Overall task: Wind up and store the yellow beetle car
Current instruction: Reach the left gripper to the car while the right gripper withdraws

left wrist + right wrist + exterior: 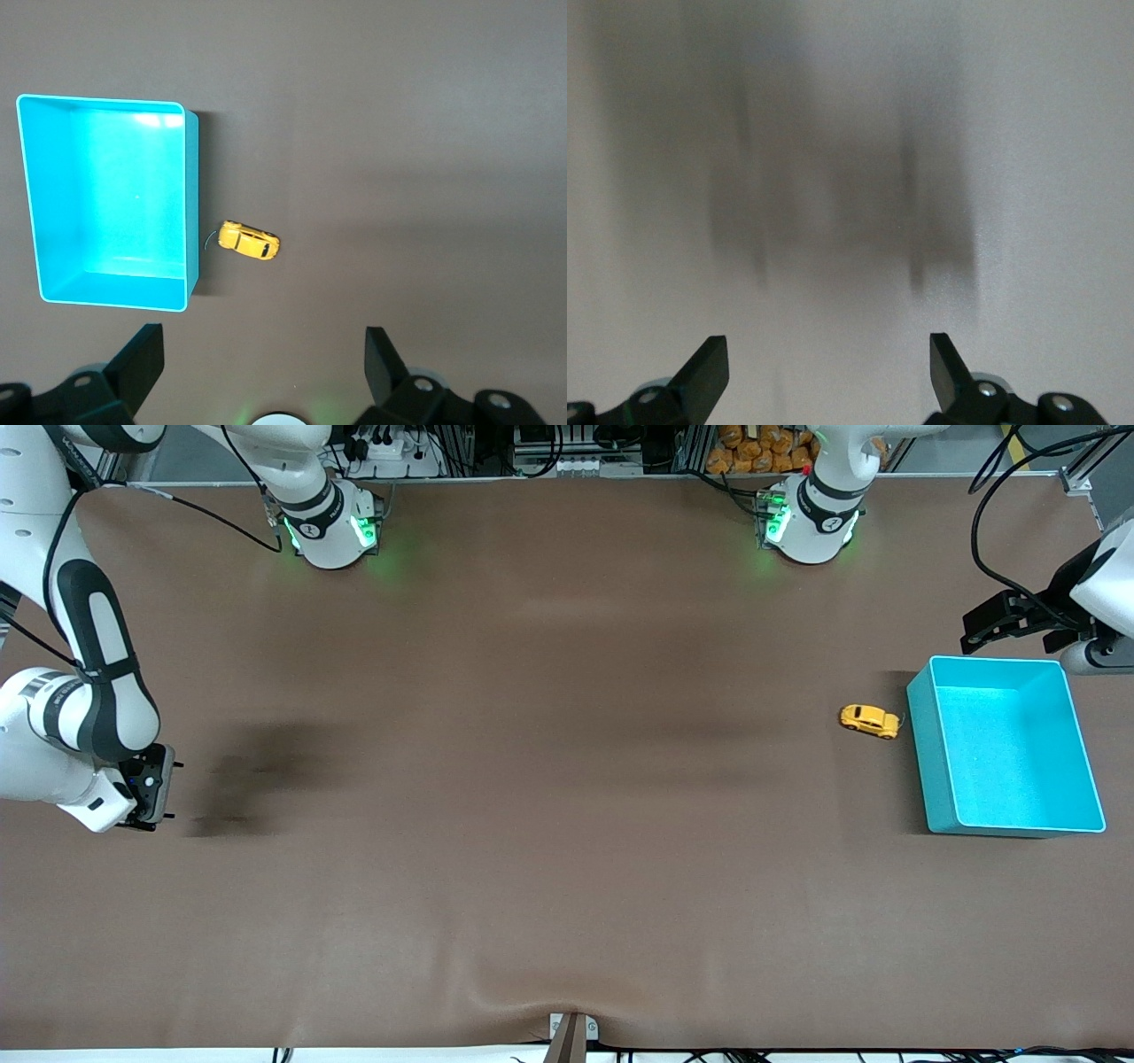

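Note:
The yellow beetle car (870, 721) stands on the brown table right beside the turquoise bin (1010, 753), on the bin's side toward the right arm's end. The bin is empty. My left gripper (979, 633) is up over the table beside the bin, open and empty. In the left wrist view the car (249, 240) and the bin (106, 195) lie below the open gripper (263, 345). My right gripper (142, 822) waits low over the table at the right arm's end, open and empty, with only bare cloth in its wrist view (828, 350).
The brown cloth has a ripple at the table's front edge by a small bracket (571, 1036). Cables and a pile of orange items (762, 447) lie past the table's edge by the arm bases.

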